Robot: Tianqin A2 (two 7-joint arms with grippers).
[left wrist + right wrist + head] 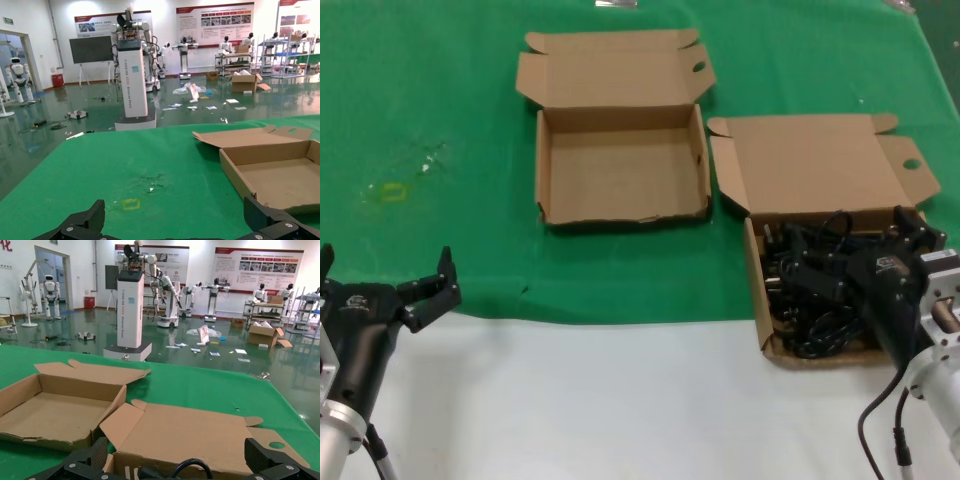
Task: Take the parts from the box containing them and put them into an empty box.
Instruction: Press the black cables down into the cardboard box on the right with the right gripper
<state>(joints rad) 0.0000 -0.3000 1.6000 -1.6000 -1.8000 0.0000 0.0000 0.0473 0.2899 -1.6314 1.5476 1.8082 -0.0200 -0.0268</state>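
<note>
The right gripper is positioned over the box containing them, just above the parts; its fingers are spread wide and nothing is held. The empty box stands just beside that box, lid folded back. The left gripper is parked well apart from that box, fingers spread, unloaded. Risk, as judged: the cords are tangled, so several may be lifted at once, or the light box dragged along.
</note>
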